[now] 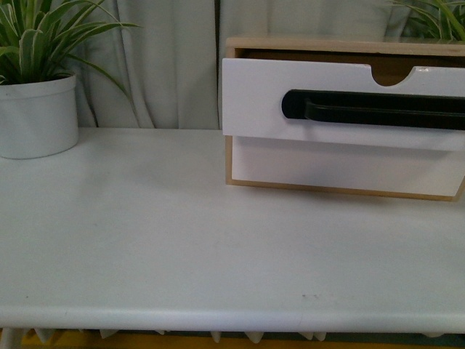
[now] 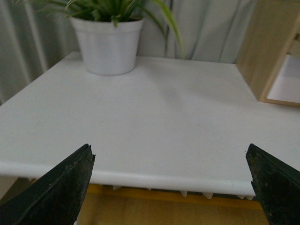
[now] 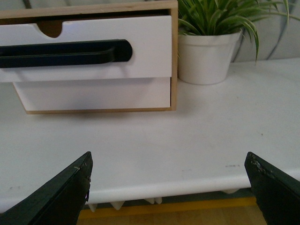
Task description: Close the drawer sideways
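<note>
Front view. White-fronted drawer sits upper right of the frame, in a light wood frame. It carries a long black bar handle and has a semicircular notch in its top edge. The drawer stands out from the wood frame, with a dark gap behind its top edge. Its left end overhangs the frame's side. Below it is a plain white drawer front, set back. A white round pot of striped green leaves stands upper left, well apart from the frame. All of this rests on a smooth white bench. Neither hand shows here.

Left wrist view. Left hand is spread wide, with dark fingertips in the lower corners and only the bench edge between them. The pot is at top centre, a slice of the wood frame at the right edge.

Right wrist view. Right hand is also spread wide, gripping nothing, near the bench edge. The drawer is upper left, well apart from the hand. A second white plant pot stands just beside the frame, upper right.
</note>
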